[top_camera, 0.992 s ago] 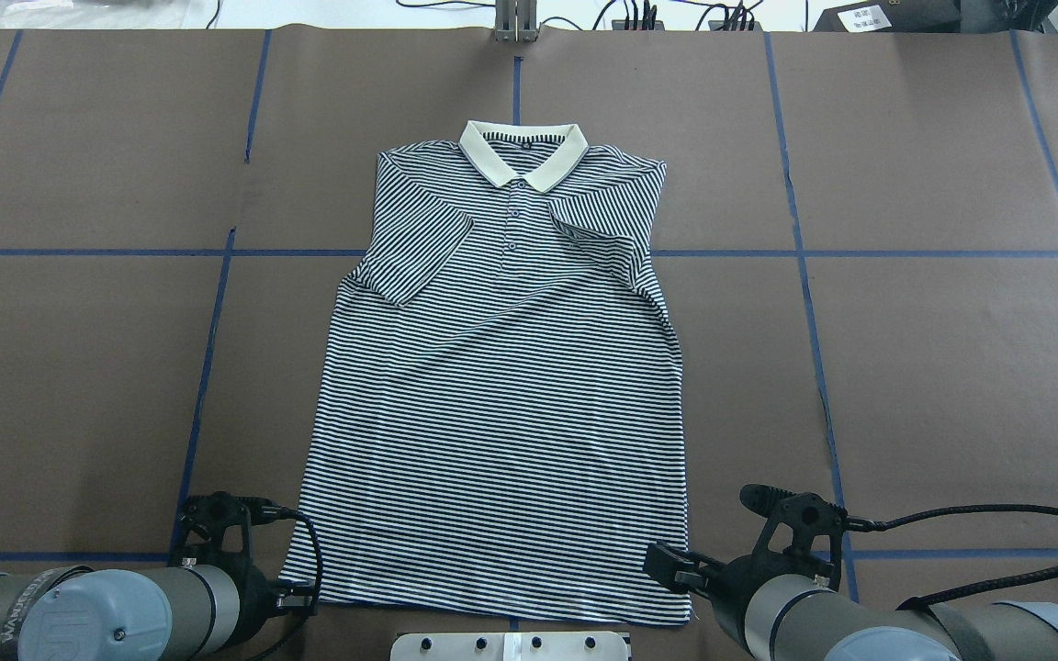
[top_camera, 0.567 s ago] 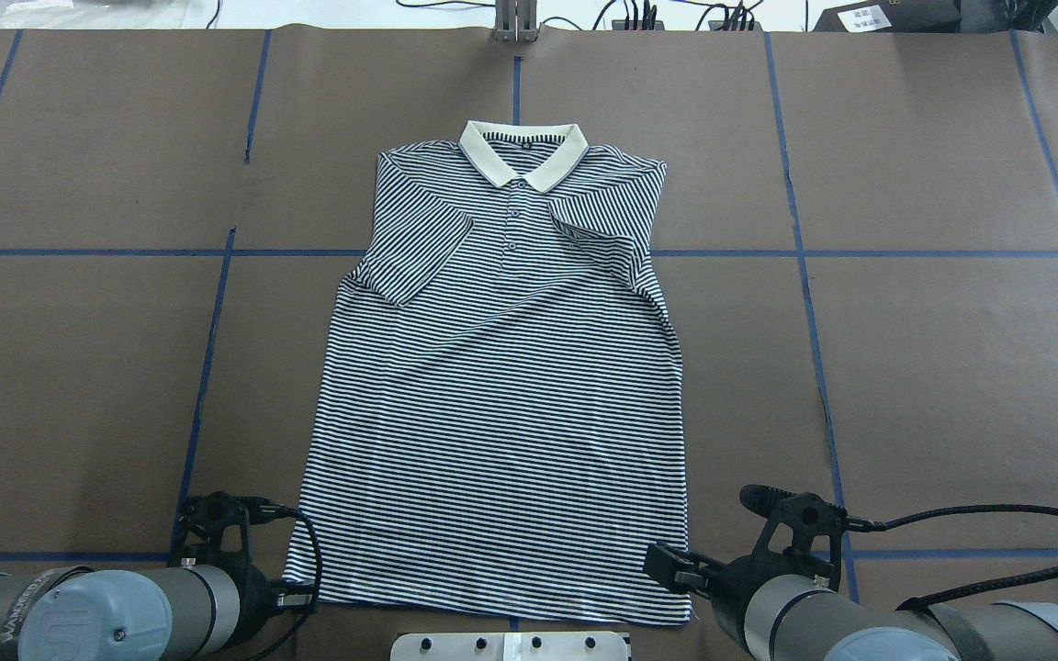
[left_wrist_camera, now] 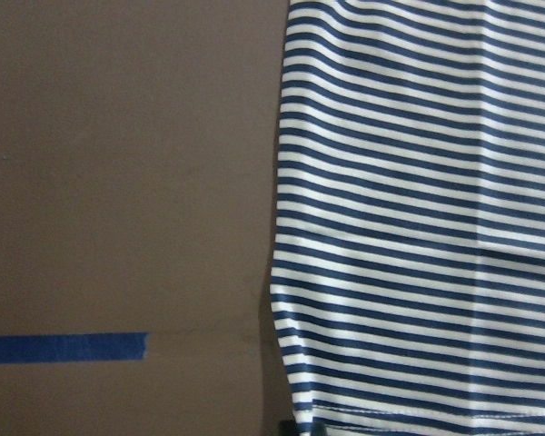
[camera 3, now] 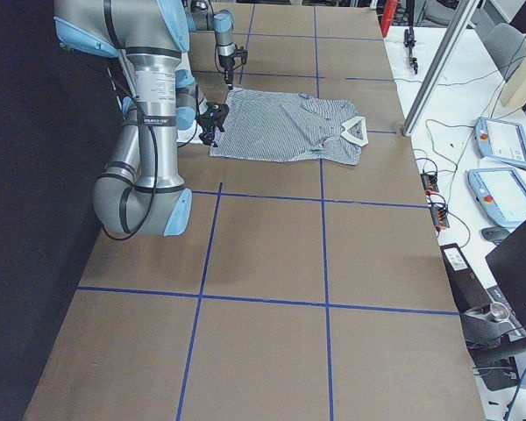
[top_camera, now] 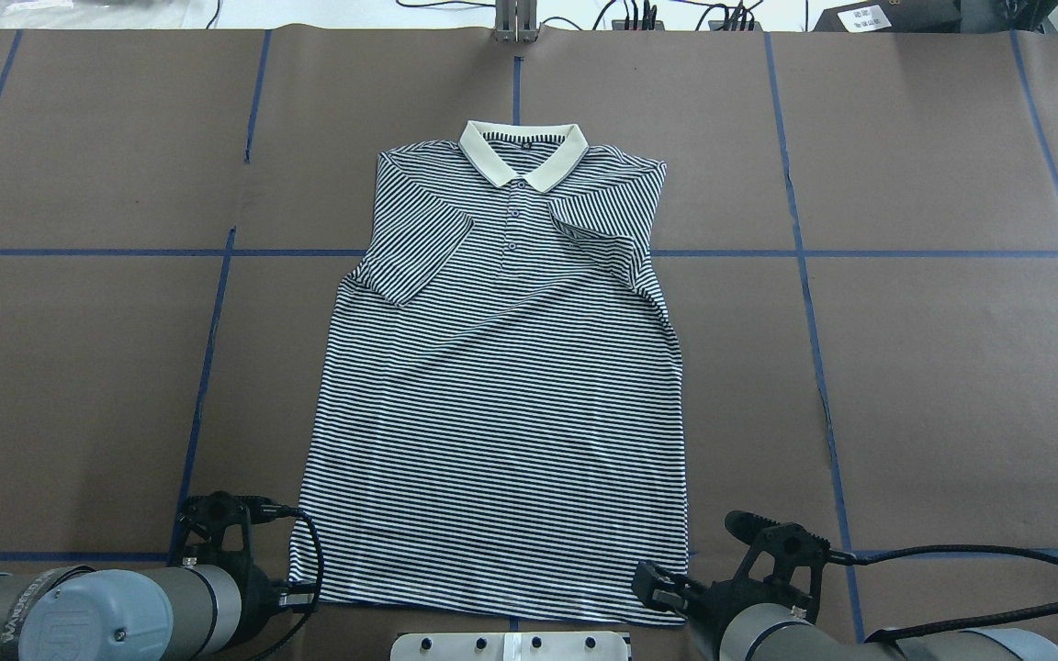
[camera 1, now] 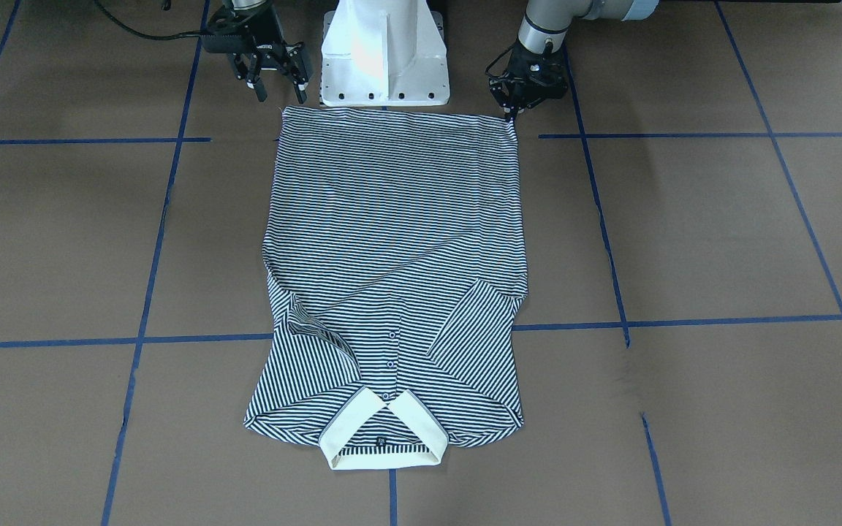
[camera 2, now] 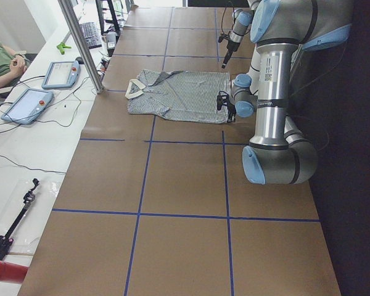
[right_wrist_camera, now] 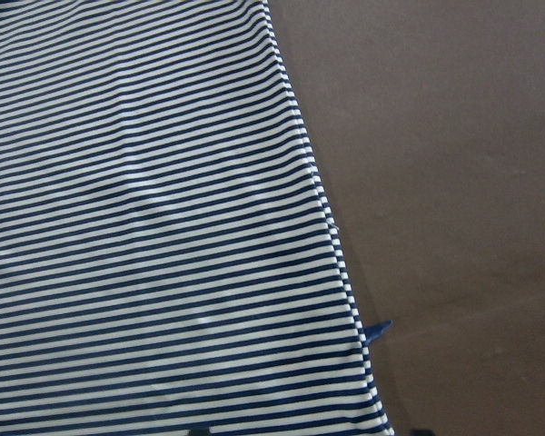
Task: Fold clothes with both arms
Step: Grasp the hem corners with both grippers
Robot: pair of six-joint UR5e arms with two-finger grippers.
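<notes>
Two hem corners are the working points at this stage.

**Exterior front-facing.** The polo shirt (camera 1: 392,219) lies flat and front up on the brown surface (camera 1: 684,219). Both sleeves are folded inward, and the collar (camera 1: 381,438) is at the end away from the robot. The left fingers (camera 1: 510,109) are drawn together on one hem corner and appear to pinch it. The right fingers (camera 1: 301,89) are spread and sit just beside the other corner, apart from the cloth.

**Overhead exterior.** Compared with one second ago, the right arm (top_camera: 768,615) has shifted back toward the robot and slightly inward. This has carried the right fingers (top_camera: 656,584) closer to their corner. The left fingers (top_camera: 295,599) are where they were. The hem edge beside them has drawn in a little, which fits a grip already made. The rest of the shirt is unmoved.

**Exterior left, exterior right.** Both arms are low at the hem end of the shirt. Finger state cannot be judged from these views.

**Left wrist-mounted.** The hem corner sits at the bottom edge of the view, with a strip of blue tape (left_wrist_camera: 64,347) beside it.

**Right wrist-mounted.** The striped cloth lies smooth, with its corner at the lower edge.

**Assessment.** The left grasp is judged complete and the right grasp is still pending. The hem should not be lifted toward the collar until both corners are held.
</notes>
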